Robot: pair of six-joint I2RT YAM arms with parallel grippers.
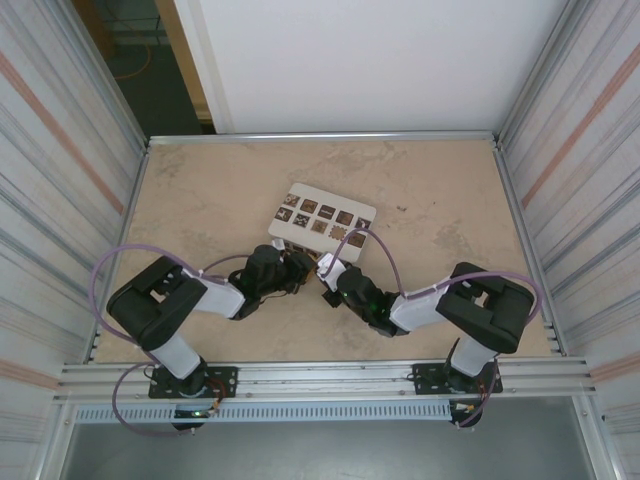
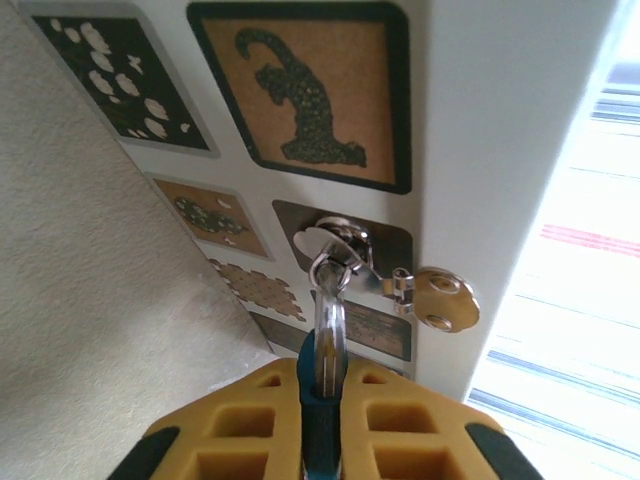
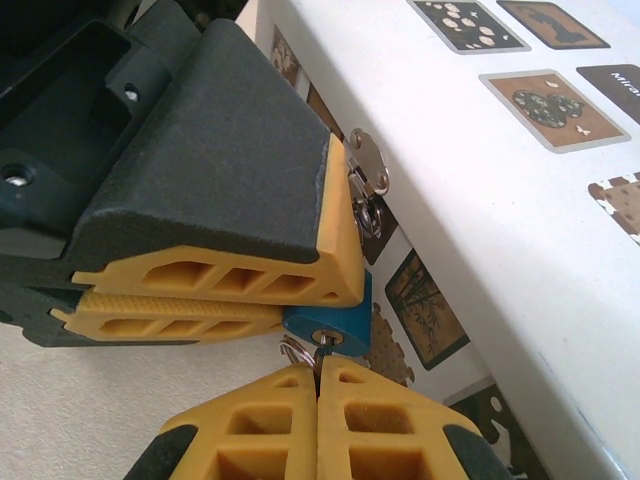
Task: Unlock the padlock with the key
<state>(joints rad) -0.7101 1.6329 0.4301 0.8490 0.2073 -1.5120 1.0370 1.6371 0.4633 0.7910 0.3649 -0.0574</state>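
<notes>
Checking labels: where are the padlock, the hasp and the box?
padlock (image 3: pixel 348 316), right wrist view, blue body.
hasp (image 2: pixel 445 302), left wrist view, round plate.
box (image 2: pixel 500 120), left wrist view, bare white wall.

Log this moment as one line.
left gripper: shut on padlock | right gripper: shut on key at padlock | shackle: through box hasp

Lab robot cell: ribbed panel walls (image 1: pixel 70 180), aluminium frame rail (image 1: pixel 330 375), tabletop (image 1: pixel 200 190).

Our left arm (image 1: pixel 165 300) and right arm (image 1: pixel 485 305) fold inward, elbows out, wrists low. Left gripper (image 2: pixel 322 372) is pinched nearly closed; right gripper (image 3: pixel 318 372) is pressed together, tips right by the left's.
</notes>
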